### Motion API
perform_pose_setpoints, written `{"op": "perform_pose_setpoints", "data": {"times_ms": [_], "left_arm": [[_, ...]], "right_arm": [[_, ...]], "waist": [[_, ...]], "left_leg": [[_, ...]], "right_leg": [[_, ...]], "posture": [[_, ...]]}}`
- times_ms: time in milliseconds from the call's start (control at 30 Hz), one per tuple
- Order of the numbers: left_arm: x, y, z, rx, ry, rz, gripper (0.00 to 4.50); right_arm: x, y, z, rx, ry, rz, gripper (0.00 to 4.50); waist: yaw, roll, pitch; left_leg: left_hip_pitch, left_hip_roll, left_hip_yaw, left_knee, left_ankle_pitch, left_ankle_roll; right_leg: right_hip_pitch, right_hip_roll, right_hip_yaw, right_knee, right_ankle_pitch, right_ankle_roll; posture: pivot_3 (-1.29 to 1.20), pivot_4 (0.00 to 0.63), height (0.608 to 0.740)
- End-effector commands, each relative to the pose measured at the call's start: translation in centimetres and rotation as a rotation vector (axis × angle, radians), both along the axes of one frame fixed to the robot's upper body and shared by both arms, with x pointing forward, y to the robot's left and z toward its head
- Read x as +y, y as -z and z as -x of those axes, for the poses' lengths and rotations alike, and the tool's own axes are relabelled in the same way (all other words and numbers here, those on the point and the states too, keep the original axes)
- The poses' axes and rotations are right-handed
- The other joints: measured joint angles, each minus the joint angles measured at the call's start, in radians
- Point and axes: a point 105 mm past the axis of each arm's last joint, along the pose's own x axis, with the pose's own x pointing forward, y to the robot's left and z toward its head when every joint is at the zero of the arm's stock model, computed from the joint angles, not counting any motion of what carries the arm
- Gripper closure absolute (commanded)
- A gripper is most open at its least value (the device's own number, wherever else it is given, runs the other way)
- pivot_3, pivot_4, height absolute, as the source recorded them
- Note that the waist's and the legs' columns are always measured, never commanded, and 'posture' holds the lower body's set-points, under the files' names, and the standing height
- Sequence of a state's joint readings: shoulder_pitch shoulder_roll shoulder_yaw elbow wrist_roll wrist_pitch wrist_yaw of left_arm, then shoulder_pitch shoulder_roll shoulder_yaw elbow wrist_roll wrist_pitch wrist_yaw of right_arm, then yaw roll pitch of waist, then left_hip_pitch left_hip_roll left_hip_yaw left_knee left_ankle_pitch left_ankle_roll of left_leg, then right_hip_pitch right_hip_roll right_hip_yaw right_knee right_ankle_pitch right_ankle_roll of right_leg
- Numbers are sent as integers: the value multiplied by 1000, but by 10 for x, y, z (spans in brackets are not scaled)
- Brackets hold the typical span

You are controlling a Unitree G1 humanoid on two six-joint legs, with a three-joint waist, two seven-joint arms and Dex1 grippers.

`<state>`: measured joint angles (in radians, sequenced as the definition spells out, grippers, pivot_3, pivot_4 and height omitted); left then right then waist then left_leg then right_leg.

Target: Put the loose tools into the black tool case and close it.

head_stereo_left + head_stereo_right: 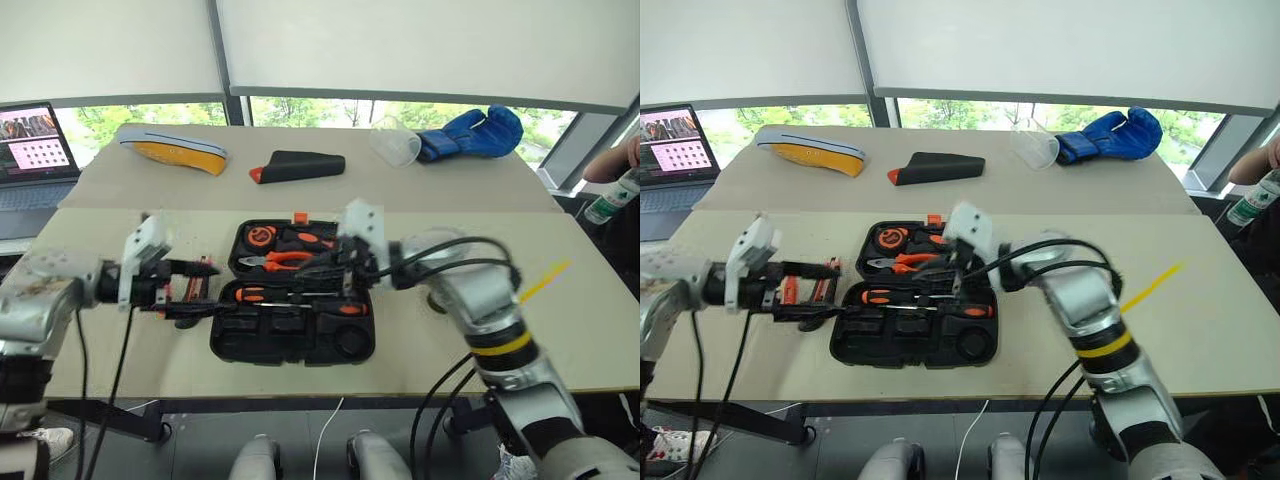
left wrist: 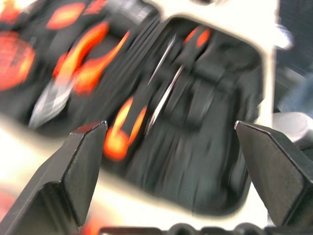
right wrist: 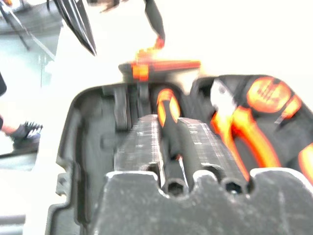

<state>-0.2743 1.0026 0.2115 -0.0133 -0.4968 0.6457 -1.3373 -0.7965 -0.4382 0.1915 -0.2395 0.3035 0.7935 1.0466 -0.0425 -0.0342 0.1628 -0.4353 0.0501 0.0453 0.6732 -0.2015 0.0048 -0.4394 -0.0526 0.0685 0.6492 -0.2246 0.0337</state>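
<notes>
The black tool case (image 1: 225, 345) lies open on the near table, its lid half away from me. Orange-handled pliers (image 1: 285, 260) sit in the lid. A slim screwdriver (image 1: 902, 299) with an orange-and-black handle rests in the near half. My left gripper (image 1: 200, 288) hangs open just left of the case, pointing at it. Orange-and-black loose tools (image 1: 790, 290) lie on the table behind it, partly hidden. My right gripper (image 1: 335, 275) hovers over the middle of the case. In the right wrist view an orange-and-black handle (image 3: 166, 105) lies straight ahead.
On the far table are a black pouch with an orange tip (image 1: 297, 166), a yellow-and-grey object (image 1: 175, 150), a clear cup (image 1: 395, 140) and a blue boxing glove (image 1: 470, 133). A laptop (image 1: 35, 150) stands far left. A person's hand with a bottle (image 1: 612, 195) is at the right edge.
</notes>
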Motion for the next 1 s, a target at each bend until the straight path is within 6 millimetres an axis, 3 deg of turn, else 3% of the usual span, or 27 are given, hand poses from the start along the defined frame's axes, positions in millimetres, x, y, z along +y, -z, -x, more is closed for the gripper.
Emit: {"op": "perform_pose_setpoints", "data": {"times_ms": [33, 233, 367, 433, 633, 800, 1000], "left_arm": [[21, -16, 13, -63, -122, -7, 0], [73, 4, 44, -7, -428, -33, 0], [100, 40, 66, 59, -580, -144, 0], [101, 45, 67, 76, -629, -151, 0], [80, 34, 36, 159, -685, -71, 0], [72, 21, -14, 235, -834, -30, 0], [69, 16, -64, 290, -976, -70, 0]], "right_arm": [[-8, -22, 8, -19, -13, -50, 1988], [-28, -20, 29, 7, -70, -47, 64], [-31, -20, 37, 6, -88, -59, 64], [-32, -16, 39, 4, -84, -54, 64], [-38, -9, 45, 15, -60, -45, 64], [-38, 1, 53, -1, -35, -27, 64], [-38, 6, 60, -16, 12, -50, 64]], "waist": [[1, 0, 0], [6, -1, 1], [2, -1, 1], [2, -2, 1], [28, -3, 1], [34, -7, 1], [21, -10, 1]], "left_leg": [[0, 0, 0, 0, 0, 0], [1, 0, 1, 0, 0, -1], [4, -1, 3, -5, 0, -1], [6, -1, 4, -7, 0, -1], [6, 0, 5, -7, 2, -3], [5, -1, 5, -7, 2, -4], [5, -1, 5, -7, 2, -4]], "right_leg": [[0, 0, 0, 0, 0, 0], [0, -3, -3, -2, -2, -2], [0, -6, -3, -2, -3, -3], [1, -5, -3, -2, -3, -4], [1, -6, -5, -2, -7, -8], [3, -5, -5, -2, -4, 2], [2, -4, -2, -2, -3, -1]], "posture": [[0, 150, 734], [0, 150, 734], [0, 150, 734], [0, 150, 734], [0, 150, 734], [0, 150, 734], [0, 150, 734]]}}
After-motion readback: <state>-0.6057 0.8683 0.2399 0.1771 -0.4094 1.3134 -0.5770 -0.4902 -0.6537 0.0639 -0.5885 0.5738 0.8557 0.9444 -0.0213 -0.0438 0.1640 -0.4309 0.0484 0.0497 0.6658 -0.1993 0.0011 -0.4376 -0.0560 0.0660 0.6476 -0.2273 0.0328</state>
